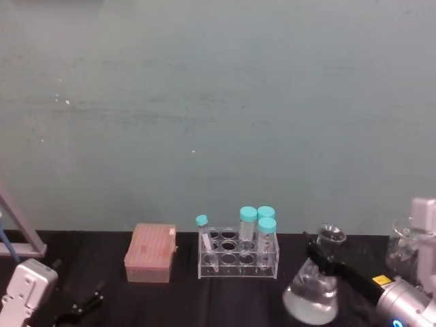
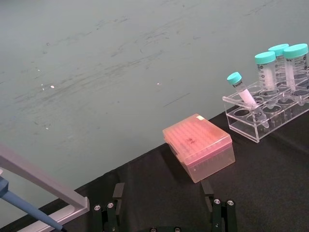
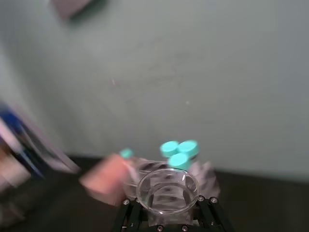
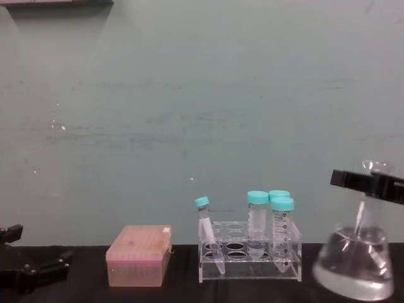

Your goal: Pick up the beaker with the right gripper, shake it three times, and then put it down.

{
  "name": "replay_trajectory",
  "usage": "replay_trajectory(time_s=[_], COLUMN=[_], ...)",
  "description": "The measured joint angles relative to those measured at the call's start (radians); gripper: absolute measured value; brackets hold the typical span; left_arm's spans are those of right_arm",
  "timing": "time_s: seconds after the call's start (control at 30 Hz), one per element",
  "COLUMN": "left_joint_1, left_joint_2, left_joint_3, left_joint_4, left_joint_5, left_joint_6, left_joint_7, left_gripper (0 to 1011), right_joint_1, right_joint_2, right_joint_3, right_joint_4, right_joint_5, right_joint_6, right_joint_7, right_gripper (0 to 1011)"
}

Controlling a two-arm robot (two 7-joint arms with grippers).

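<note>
Right gripper [image 1: 319, 255], lower right of head view, fingers pinching the beaker [image 1: 311, 294] at its neck. The beaker is tilted, right of the tube rack [image 1: 238, 256]. Likely mid-lift or shaking; base contact with the surface unclear. Next: finish shakes, set down upright. Left gripper [image 2: 163, 194] parked lower left, fingers spread.

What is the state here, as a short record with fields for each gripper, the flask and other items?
Right gripper: jaws shut on the flask neck
Flask: clear glass, tilted
Left gripper: open, idle low at left
Other items: rack of teal-capped tubes, pink box
</note>
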Motion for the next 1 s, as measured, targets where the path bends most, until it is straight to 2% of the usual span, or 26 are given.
replay_trajectory(time_s=[0.03, 0.07, 0.13, 0.17, 0.27, 0.3, 0.33, 0.37, 0.4, 0.43, 0.5, 0.53, 0.67, 0.8, 0.87, 0.9, 0.93, 0.97, 1.0], left_joint_1=[0.0, 0.0, 0.0, 0.0, 0.0, 0.0, 0.0, 0.0, 0.0, 0.0, 0.0, 0.0, 0.0, 0.0, 0.0, 0.0, 0.0, 0.0, 0.0], left_joint_2=[0.0, 0.0, 0.0, 0.0, 0.0, 0.0, 0.0, 0.0, 0.0, 0.0, 0.0, 0.0, 0.0, 0.0, 0.0, 0.0, 0.0, 0.0, 0.0], left_joint_3=[0.0, 0.0, 0.0, 0.0, 0.0, 0.0, 0.0, 0.0, 0.0, 0.0, 0.0, 0.0, 0.0, 0.0, 0.0, 0.0, 0.0, 0.0, 0.0], left_joint_4=[0.0, 0.0, 0.0, 0.0, 0.0, 0.0, 0.0, 0.0, 0.0, 0.0, 0.0, 0.0, 0.0, 0.0, 0.0, 0.0, 0.0, 0.0, 0.0], left_joint_5=[0.0, 0.0, 0.0, 0.0, 0.0, 0.0, 0.0, 0.0, 0.0, 0.0, 0.0, 0.0, 0.0, 0.0, 0.0, 0.0, 0.0, 0.0, 0.0], left_joint_6=[0.0, 0.0, 0.0, 0.0, 0.0, 0.0, 0.0, 0.0, 0.0, 0.0, 0.0, 0.0, 0.0, 0.0, 0.0, 0.0, 0.0, 0.0, 0.0], left_joint_7=[0.0, 0.0, 0.0, 0.0, 0.0, 0.0, 0.0, 0.0, 0.0, 0.0, 0.0, 0.0, 0.0, 0.0, 0.0, 0.0, 0.0, 0.0, 0.0], left_gripper=[1000, 1000, 1000, 1000, 1000, 1000, 1000, 1000, 1000, 1000, 1000, 1000, 1000, 1000, 1000, 1000, 1000, 1000, 1000], right_joint_1=[0.005, 0.015, 0.025, 0.035, 0.047, 0.053, 0.056, 0.061, 0.061, 0.066, 0.07, 0.074, 0.078, 0.078, 0.076, 0.072, 0.072, 0.07, 0.064], right_joint_2=[0.022, 0.064, 0.099, 0.127, 0.161, 0.179, 0.186, 0.199, 0.199, 0.211, 0.22, 0.228, 0.235, 0.232, 0.224, 0.215, 0.215, 0.208, 0.191], right_joint_3=[-0.025, -0.068, -0.103, -0.132, -0.168, -0.186, -0.193, -0.207, -0.207, -0.22, -0.229, -0.239, -0.249, -0.245, -0.234, -0.222, -0.222, -0.213, -0.19], right_joint_4=[0.0, 0.001, 0.005, 0.009, 0.016, 0.02, 0.021, 0.024, 0.024, 0.027, 0.027, 0.028, 0.028, 0.031, 0.033, 0.033, 0.033, 0.033, 0.033], right_joint_5=[-0.056, -0.165, -0.261, -0.361, -0.492, -0.56, -0.589, -0.643, -0.643, -0.694, -0.734, -0.774, -0.831, -0.846, -0.833, -0.808, -0.808, -0.787, -0.733], right_joint_6=[-0.038, -0.112, -0.168, -0.218, -0.276, -0.302, -0.313, -0.33, -0.33, -0.347, -0.358, -0.368, -0.385, -0.395, -0.396, -0.396, -0.396, -0.394, -0.385], right_joint_7=[-0.001, -0.012, -0.031, -0.055, -0.092, -0.112, -0.12, -0.135, -0.135, -0.148, -0.158, -0.169, -0.183, -0.185, -0.179, -0.169, -0.169, -0.16, -0.136], right_gripper=[451, 451, 451, 451, 451, 451, 451, 451, 451, 451, 451, 451, 451, 451, 451, 451, 451, 451, 451])
